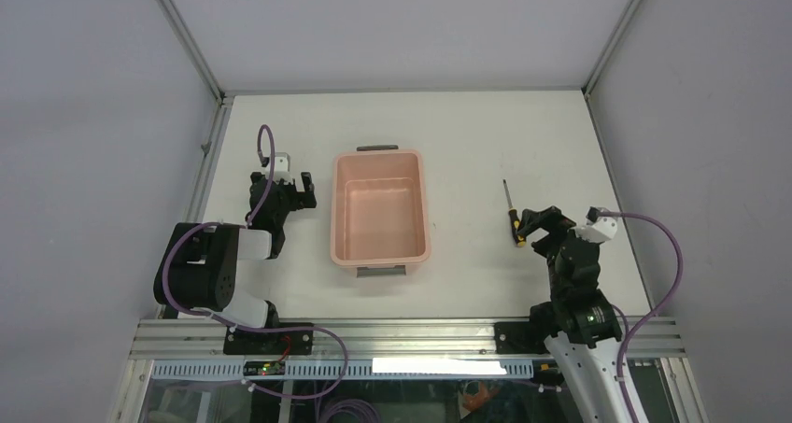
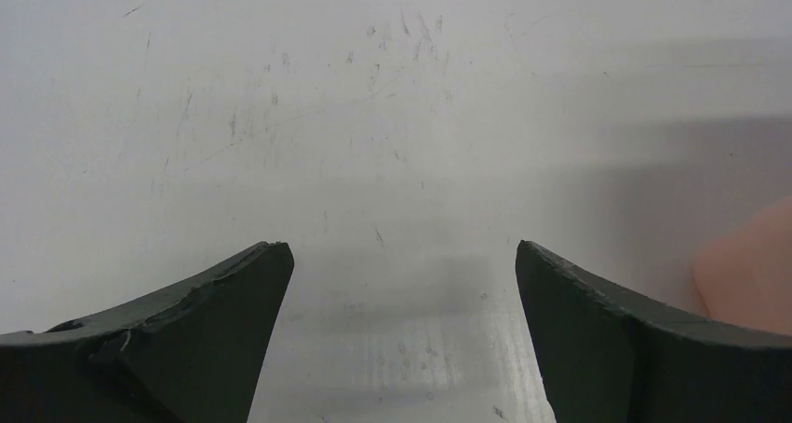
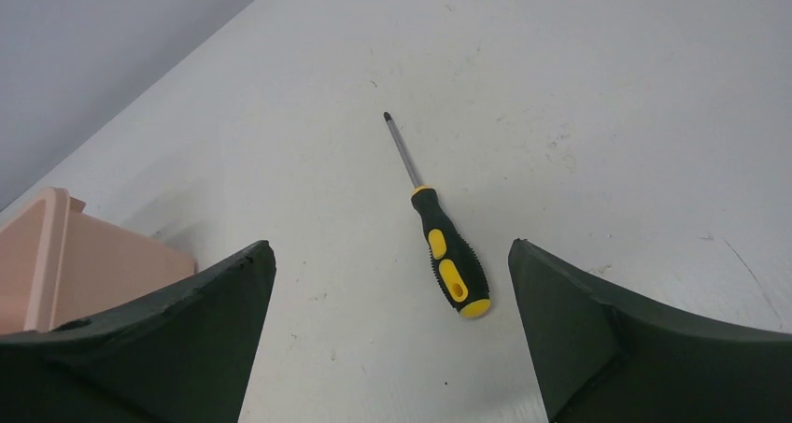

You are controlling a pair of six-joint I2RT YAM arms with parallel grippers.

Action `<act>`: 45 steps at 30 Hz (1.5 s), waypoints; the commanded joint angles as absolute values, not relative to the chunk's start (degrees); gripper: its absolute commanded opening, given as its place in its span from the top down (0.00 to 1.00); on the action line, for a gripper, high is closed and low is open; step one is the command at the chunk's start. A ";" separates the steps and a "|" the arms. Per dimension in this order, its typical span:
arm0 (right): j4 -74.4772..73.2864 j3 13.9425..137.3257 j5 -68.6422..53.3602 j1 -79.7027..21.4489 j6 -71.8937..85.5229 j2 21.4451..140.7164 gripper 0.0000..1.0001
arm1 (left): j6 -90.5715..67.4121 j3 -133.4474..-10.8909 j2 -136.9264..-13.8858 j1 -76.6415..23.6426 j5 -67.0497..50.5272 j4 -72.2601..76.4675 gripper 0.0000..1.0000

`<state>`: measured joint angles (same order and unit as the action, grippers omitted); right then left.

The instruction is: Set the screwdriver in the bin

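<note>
**One screwdriver, right of the bin, framed by wide-open right jaws**

You have the screwdriver (image 1: 511, 215) lying flat on the white table (image 1: 467, 133), well to the right of the bin (image 1: 333, 208) and level with its middle. Its thin shaft points away from the arm bases. The yellow-and-black handle is the nearer end.

Your right gripper (image 1: 534, 225) sits just right of that handle, on the side away from the bin, with its jaws spread wide and nothing in them. In the right wrist view the screwdriver (image 3: 428, 213) lies in the gap between the two dark fingers (image 3: 187, 330). The butt of the handle is closer to the right-hand one, and neither finger touches it. How high the right gripper (image 3: 388, 247) sits above the table you cannot tell from these views.

Between the screwdriver and the bin you see only bare table. The bin stands upright with a grey handle (image 1: 377, 148) at its far short end and another at its near one. A corner of the bin (image 3: 56, 255) shows at the left of the right wrist view.

Your left gripper (image 1: 301, 188) rests just left of the bin, also open and empty. In its own view the left gripper (image 2: 402, 246) faces scratched table, with a sliver of the pink bin (image 2: 747, 264) at the right edge.
</note>
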<state>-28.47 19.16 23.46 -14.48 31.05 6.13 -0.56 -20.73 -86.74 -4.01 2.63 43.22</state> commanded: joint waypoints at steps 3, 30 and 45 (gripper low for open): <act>-22.57 21.89 24.52 -14.41 30.14 9.86 0.01 | -0.62 -21.84 -86.31 -3.38 1.83 46.32 0.01; -46.84 67.30 9.40 -10.48 13.09 101.12 0.09 | -0.62 -21.87 -86.26 -3.35 1.85 46.32 0.01; -55.71 73.92 7.31 -8.77 9.56 97.56 1.00 | -0.62 -21.85 -86.25 -3.34 1.85 46.34 0.01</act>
